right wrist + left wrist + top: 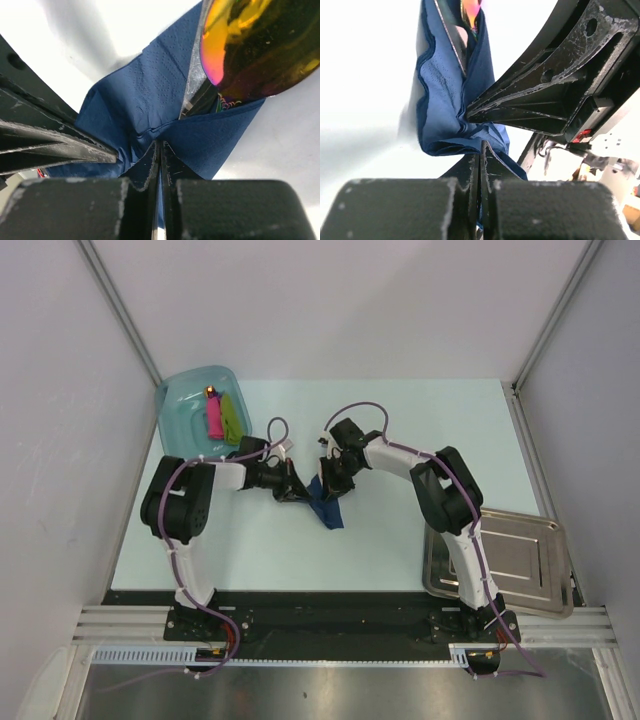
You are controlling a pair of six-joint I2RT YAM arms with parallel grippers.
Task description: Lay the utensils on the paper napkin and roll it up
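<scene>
On my top view the left end effector [292,489] sits near mid-worktop [420,430], jaws fully closed and pinching a fold of the napkin [328,512] from the napkin's 10 o'clock. The right end effector [330,480] comes in from 12 o'clock, also closed tight on the blue paper. The napkin is bunched between the two tips, which are almost touching. My right wrist view shows a shiny orange-gold utensil [250,45] tucked inside the fold. At the worktop's 10 o'clock the tub [180,410] holds a pink rolled napkin and a green rolled napkin. The tray [515,560] lies at 4 o'clock.
</scene>
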